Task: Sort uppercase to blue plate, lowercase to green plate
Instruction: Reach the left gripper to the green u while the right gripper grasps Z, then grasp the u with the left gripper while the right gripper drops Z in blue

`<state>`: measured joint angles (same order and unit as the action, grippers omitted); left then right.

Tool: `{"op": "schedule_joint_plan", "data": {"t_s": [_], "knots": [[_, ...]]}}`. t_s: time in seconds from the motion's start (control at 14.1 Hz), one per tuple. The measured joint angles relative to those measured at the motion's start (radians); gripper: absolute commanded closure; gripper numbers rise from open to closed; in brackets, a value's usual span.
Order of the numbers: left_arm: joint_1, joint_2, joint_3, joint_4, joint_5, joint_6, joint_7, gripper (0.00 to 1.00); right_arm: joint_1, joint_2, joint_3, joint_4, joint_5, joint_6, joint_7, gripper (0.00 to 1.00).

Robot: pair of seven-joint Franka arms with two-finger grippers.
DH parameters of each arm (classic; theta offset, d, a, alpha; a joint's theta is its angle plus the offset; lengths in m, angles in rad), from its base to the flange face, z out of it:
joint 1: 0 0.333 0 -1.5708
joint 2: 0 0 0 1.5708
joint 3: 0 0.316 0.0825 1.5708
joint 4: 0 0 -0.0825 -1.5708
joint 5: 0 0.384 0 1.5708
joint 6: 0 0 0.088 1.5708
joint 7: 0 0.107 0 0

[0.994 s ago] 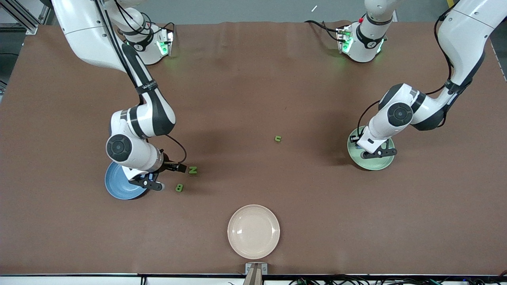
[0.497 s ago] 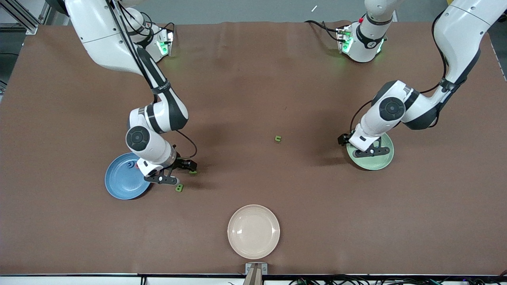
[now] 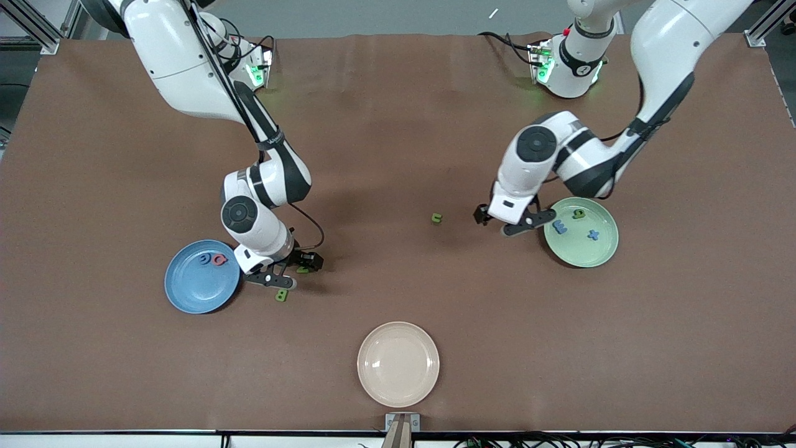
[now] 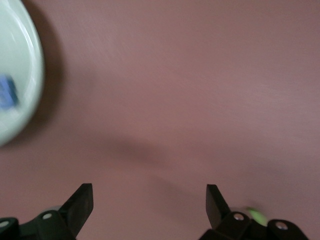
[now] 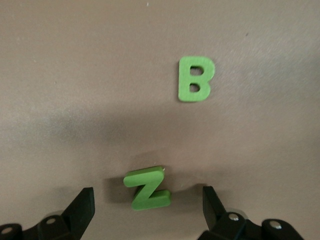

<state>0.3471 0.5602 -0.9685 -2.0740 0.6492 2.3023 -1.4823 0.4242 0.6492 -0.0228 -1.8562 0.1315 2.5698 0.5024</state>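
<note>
Brown table point(image 3: 398, 124), green N point(image 5: 146, 188) flat

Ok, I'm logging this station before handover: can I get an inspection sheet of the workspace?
Surface: brown table, flat, no spills seen.
Job's things: blue plate holds a blue G and a pink-red G. Green plate holds three letters. Green N and green B lie on the table beside the blue plate; small green u lies mid-table.
Clutter: cream plate, empty, nearest the front camera.
Grippers: right gripper open, low around the N. Left gripper open over bare table beside the green plate.
Cables: black cables along both arms and at the bases.
Surroundings: grey floor and metal frame parts around the table.
</note>
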Motion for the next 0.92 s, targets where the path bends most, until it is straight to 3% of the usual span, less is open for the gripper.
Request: {"op": "schedule_joint_plan", "data": {"t_s": [0.21,0.43,0.5,0.78,0.92], "knots": [[-0.148,0.06,0.07,0.085,-0.009,-0.008,-0.274,0.01,0.001,0.003,-0.003,0.002,0.0,0.001,0.003,0.41],[-0.334,0.112,0.21,0.165,-0.039,-0.008,-0.46,0.01,0.001,0.003,-0.008,0.004,0.0,-0.001,0.004,0.44],[-0.384,0.131,0.24,0.191,-0.051,-0.008,-0.508,0.01,0.001,0.003,-0.008,0.005,0.0,-0.001,0.004,0.5],[-0.496,0.175,0.311,0.247,-0.073,-0.004,-0.625,0.03,0.001,0.003,-0.008,0.009,0.0,-0.001,0.004,0.97],[-0.506,0.187,0.326,0.254,-0.075,0.006,-0.643,0.1,0.001,0.002,-0.008,0.013,0.0,-0.006,0.007,1.0]]}}
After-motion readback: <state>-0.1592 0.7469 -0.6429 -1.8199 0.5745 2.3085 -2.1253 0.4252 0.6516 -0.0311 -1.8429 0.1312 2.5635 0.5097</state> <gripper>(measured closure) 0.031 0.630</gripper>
